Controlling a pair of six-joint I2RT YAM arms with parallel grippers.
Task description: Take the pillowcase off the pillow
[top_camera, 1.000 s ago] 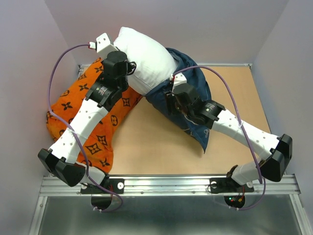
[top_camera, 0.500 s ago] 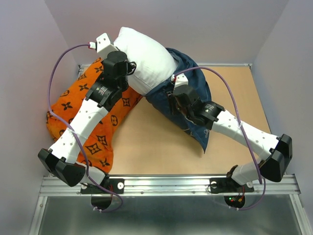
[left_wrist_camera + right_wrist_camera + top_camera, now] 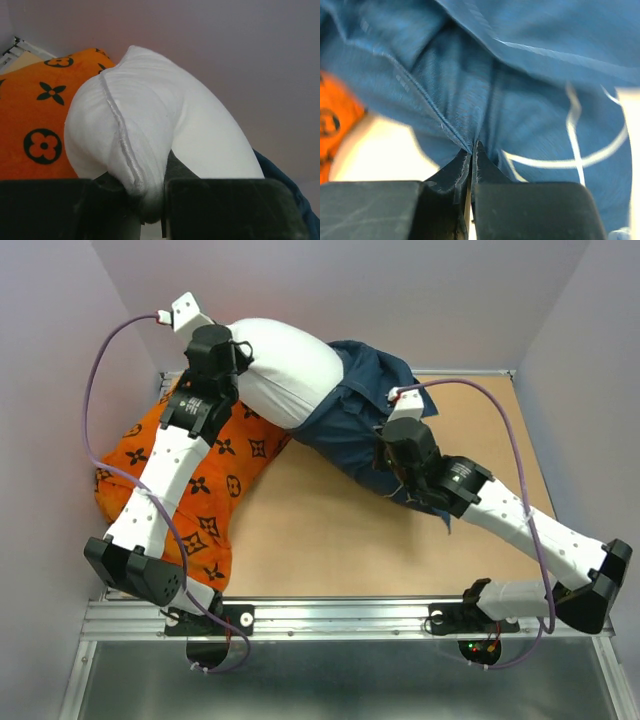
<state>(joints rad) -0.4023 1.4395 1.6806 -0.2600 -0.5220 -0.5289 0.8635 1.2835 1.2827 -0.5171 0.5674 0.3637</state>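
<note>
- Left wrist view: the left fingers (image 3: pixel 225 210) clamp the pillow (image 3: pixel 150 115) by its seamed corner, beside the orange cushion (image 3: pixel 35 120).
- The right fingers (image 3: pixel 520 210) pinch a fold of the pillowcase (image 3: pixel 530 100), which covers the pillow's other end and is held above the surface (image 3: pixel 300 530).

Robot lab test cell, not a home. Plain pale walls (image 3: pixel 400 290) box in a bare wooden tabletop (image 3: pixel 320 540) on three sides. Metal rail (image 3: pixel 350 612) along the near edge, two white robot arms (image 3: pixel 165 480) bolted to it. Small lit indicator lights (image 3: pixel 478 648) at one base.

Even, soft light — right-wrist view blurred
</note>
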